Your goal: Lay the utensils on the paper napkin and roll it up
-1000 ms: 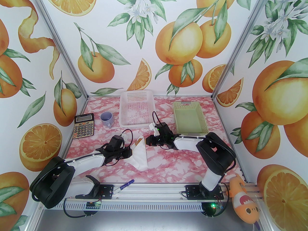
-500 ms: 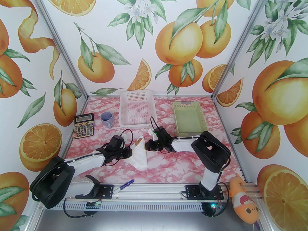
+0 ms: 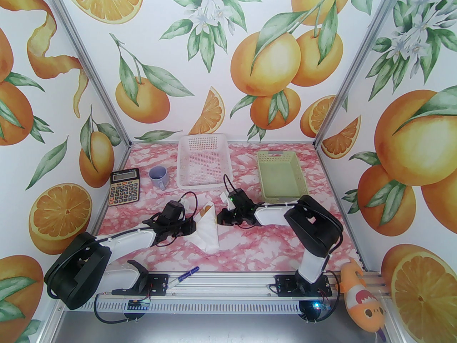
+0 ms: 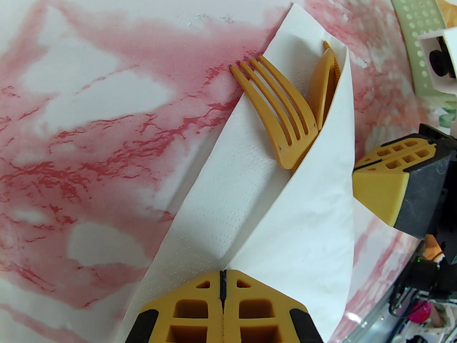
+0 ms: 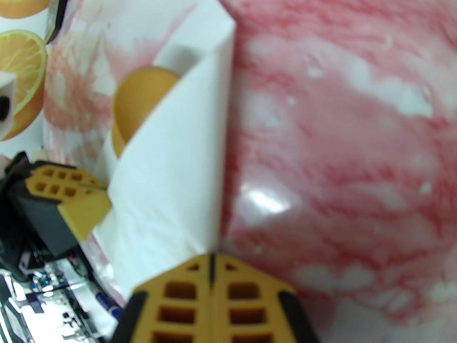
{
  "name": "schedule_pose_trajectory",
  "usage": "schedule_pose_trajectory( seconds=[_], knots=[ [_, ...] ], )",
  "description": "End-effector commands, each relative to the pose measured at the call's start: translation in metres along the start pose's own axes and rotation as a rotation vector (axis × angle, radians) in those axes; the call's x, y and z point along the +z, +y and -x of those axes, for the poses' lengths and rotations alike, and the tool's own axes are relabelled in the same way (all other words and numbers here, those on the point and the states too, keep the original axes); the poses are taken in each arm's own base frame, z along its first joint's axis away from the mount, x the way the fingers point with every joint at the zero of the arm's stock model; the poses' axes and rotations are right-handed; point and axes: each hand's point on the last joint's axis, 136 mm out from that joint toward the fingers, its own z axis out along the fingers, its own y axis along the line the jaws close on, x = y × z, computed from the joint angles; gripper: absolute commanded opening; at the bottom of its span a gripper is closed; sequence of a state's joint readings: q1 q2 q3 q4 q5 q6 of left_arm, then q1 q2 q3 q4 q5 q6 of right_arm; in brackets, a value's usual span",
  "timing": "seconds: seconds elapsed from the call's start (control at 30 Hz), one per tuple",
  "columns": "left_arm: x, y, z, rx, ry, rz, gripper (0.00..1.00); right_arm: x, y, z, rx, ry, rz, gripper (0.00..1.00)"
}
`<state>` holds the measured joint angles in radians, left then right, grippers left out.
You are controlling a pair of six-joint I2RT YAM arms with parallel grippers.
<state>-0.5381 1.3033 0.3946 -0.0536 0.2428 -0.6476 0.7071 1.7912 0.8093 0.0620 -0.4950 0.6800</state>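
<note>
three utensils (image 4: 285, 120) wrapped, napkin (image 4: 307, 227) seemingly pinched

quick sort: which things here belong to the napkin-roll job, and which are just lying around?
Job:
paper napkin
fork, spoon and knife, partly wrapped in it
left end effector and right end effector, both shut, at the napkin

Lying about:
calculator
mug
white basket
green tray
blue pen
orange fish toy

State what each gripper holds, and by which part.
Left gripper and right gripper are shut, tips against the paper napkin; the left is seemingly pinching it by its edge, but whether the right holds it cannot be told.
</note>
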Motion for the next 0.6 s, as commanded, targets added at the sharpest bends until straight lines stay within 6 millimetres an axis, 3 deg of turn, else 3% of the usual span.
schedule_pose_trajectory(
  seconds=[0.0, 0.23, 0.3, 0.57],
  knots=[
    [0.002, 0.022, -0.016, -0.008, 0.051, 0.095, 0.0, -0.009, 0.014, -0.004, -0.025, -0.002, 0.008, 0.0],
    [0.002, 0.021, -0.016, -0.007, 0.05, 0.093, 0.0, -0.009, 0.02, -0.019, -0.027, 0.022, 0.013, 0.0],
    [0.002, 0.022, -0.016, -0.005, 0.05, 0.096, 0.0, -0.003, 0.013, -0.03, -0.011, 0.047, 0.002, 0.0],
    [0.002, 0.022, -0.017, -0.005, 0.052, 0.096, 0.0, 0.007, -0.001, -0.04, 0.01, 0.083, -0.023, 0.0]
  ],
)
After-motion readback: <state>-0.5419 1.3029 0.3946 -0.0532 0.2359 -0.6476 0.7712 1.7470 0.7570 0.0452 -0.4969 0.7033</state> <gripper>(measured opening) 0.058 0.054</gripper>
